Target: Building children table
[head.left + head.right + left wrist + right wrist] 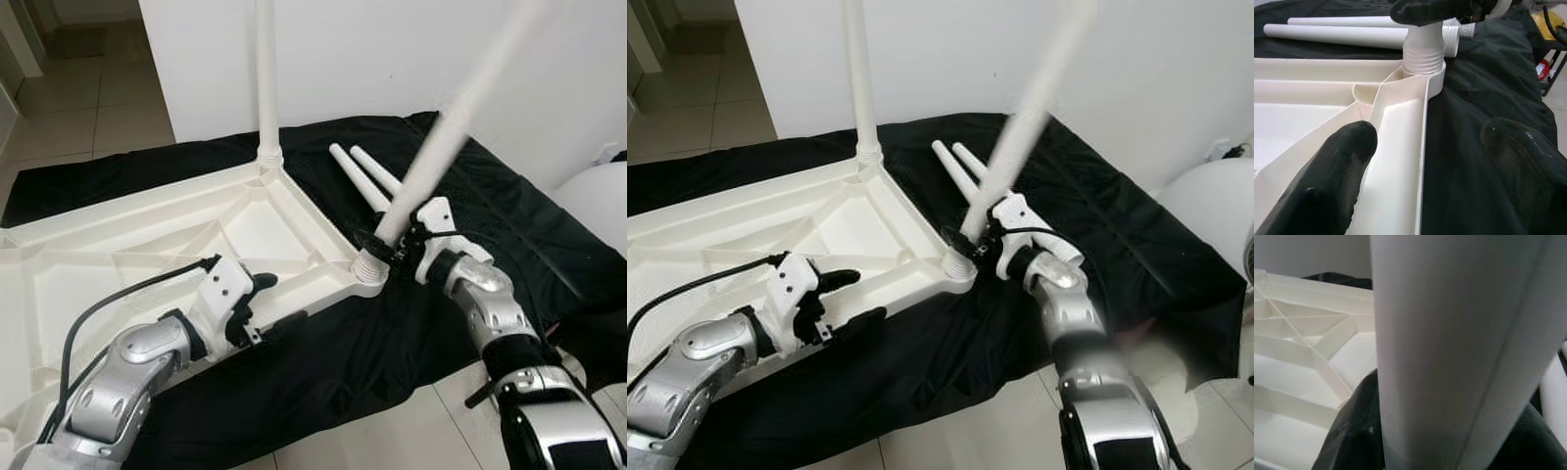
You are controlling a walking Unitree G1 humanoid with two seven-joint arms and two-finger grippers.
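Head cameras first: your upturned tabletop [147, 245] lies underside up on the black cloth [411, 323], ribs showing. Count the legs with me, four in all. One upright leg [265, 78] stands in the far corner socket. One tilted leg [446, 147] sits with its threaded end at the near corner socket [370, 266], leaning away toward the wall and blurred. Two loose legs [364, 176] lie side by side on the cloth just beyond that corner.

Your right gripper [397, 245] is clamped round the tilted leg low down, just above the socket, fingers pinching it. Your left gripper [269, 299] sits at the tabletop's near edge, fingers spread, one over the rim and one out over the cloth, holding nothing.

Left wrist camera now: two black fingers [1337, 181] well apart, the tabletop's edge rib running between them. Ahead, the threaded neck of the tilted leg [1422, 51] sits in the corner socket, the other gripper's dark finger across it at the top. Behind it the two loose legs [1332, 32] lie on the cloth.

Right wrist camera: the tilted leg [1449, 342] is huge and close, black fingers [1356, 431] pressed against both sides of it, the ribbed underside of the tabletop [1298, 352] off beside it.
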